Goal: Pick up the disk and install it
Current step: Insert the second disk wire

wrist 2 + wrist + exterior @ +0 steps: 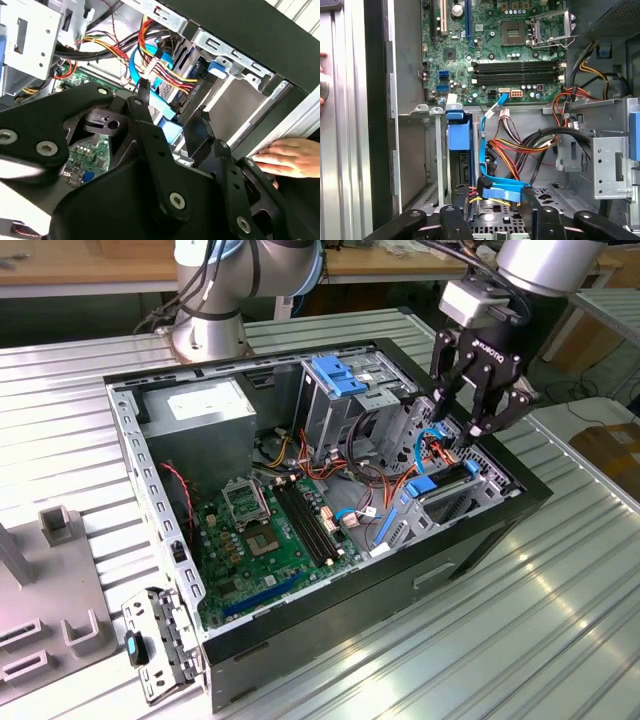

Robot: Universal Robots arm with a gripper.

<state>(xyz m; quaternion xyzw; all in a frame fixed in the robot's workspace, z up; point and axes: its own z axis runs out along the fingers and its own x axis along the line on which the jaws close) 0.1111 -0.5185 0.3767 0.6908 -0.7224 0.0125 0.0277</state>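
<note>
Exterior view: you will see white lettering on the dark body of the gripper point(457, 428). It is one short word, a maker's mark, not copied here. A pale label sits on top of the power supply point(200, 403), far left inside the case point(450, 552) — its print is too small to read. First wrist view: the motherboard point(485, 45) carries fine white markings, none legible. A small white tag hangs on a blue cable point(489, 114) — no characters can be read.

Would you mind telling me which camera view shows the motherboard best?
The first wrist view: the motherboard faces the camera, sockets and memory slots plain. The exterior view shows it smaller and slanted inside the case. In the second wrist view the gripper hides all but green patches.
</note>
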